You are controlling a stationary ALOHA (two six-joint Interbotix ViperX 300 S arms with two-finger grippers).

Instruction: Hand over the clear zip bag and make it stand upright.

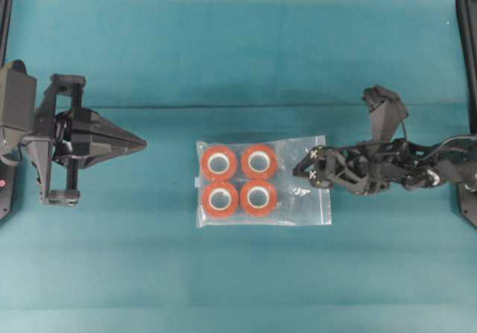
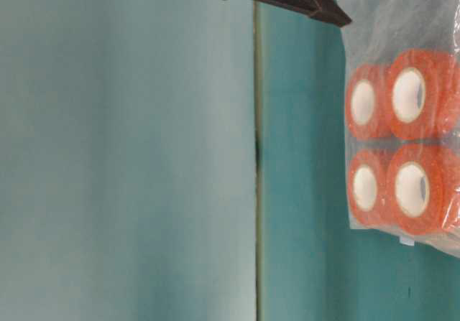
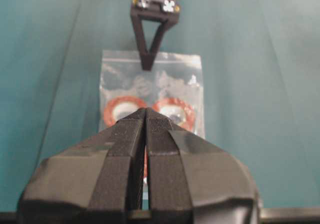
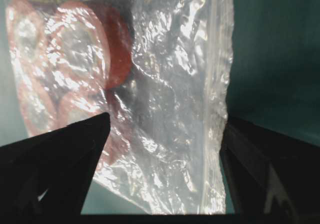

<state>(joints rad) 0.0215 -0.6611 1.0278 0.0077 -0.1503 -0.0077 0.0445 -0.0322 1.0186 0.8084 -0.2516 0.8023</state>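
Nearest the left wrist camera, the left gripper (image 3: pixel 145 115) has its two fingers pressed flat together with no gap, and nothing is caught between them. In the overhead view it (image 1: pixel 138 145) points toward the middle of the table, well apart from the bag.

Beyond its tip lies the clear zip bag (image 1: pixel 313 199), flat on the teal table surface (image 1: pixel 223 50) near the centre. Four orange-red tape rolls (image 1: pixel 239 180) with white cores sit inside it in a two-by-two block, filling the half of the bag that faces the left arm. The other half is bare crinkled plastic with the zip seal strip (image 4: pixel 216 83) running along its edge.

At that far, sealed end is the right gripper (image 1: pixel 301 170). Its jaws are spread wide. From the right wrist camera one dark finger (image 4: pixel 60 154) shows low on the left and the other low on the right, with the plastic and the seal strip filling the gap between them. The fingers are not closed on the bag; whether either tip touches the plastic cannot be determined. In the left wrist view this gripper (image 3: pixel 148 63) comes down at the bag's far edge.
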